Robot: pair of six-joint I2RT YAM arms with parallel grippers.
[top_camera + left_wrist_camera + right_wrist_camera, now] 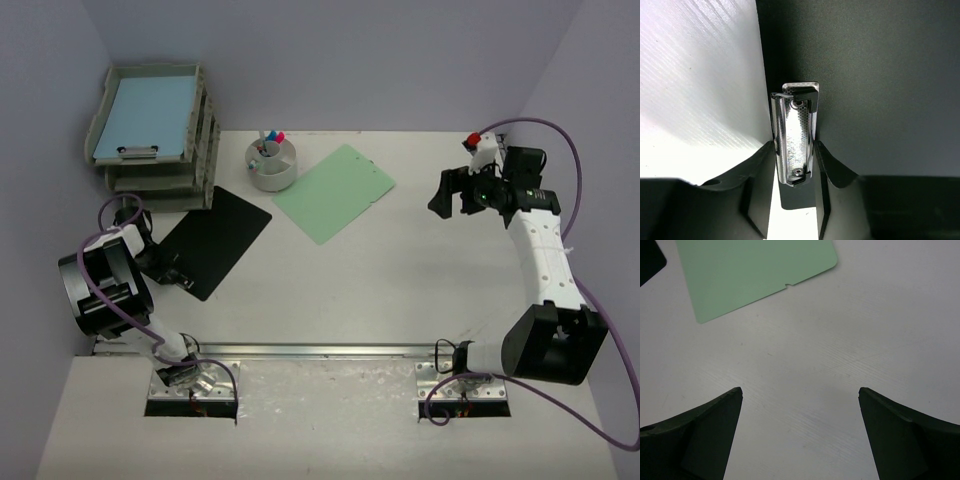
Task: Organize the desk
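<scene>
The white desk [400, 270] holds a black clipboard [215, 238] at the left and a green clipboard [333, 192] at the middle back. My left gripper [166, 268] is at the black clipboard's near end. In the left wrist view my left gripper [795, 149] is shut on the clipboard's metal clip [796, 130], one finger against each side of it, with the black board [880, 75] lying on the desk [700, 75]. My right gripper [452, 195] is open and empty over bare desk at the right. In the right wrist view my right gripper [800, 392] has the green clipboard [755, 275] ahead of it to the left.
Grey stacked trays [205, 130] stand at the back left with a blue clipboard [145, 118] on top. A white pen cup [272, 165] with markers stands between the trays and the green clipboard. A metal rail [320, 351] runs along the near edge. Purple walls close in the sides.
</scene>
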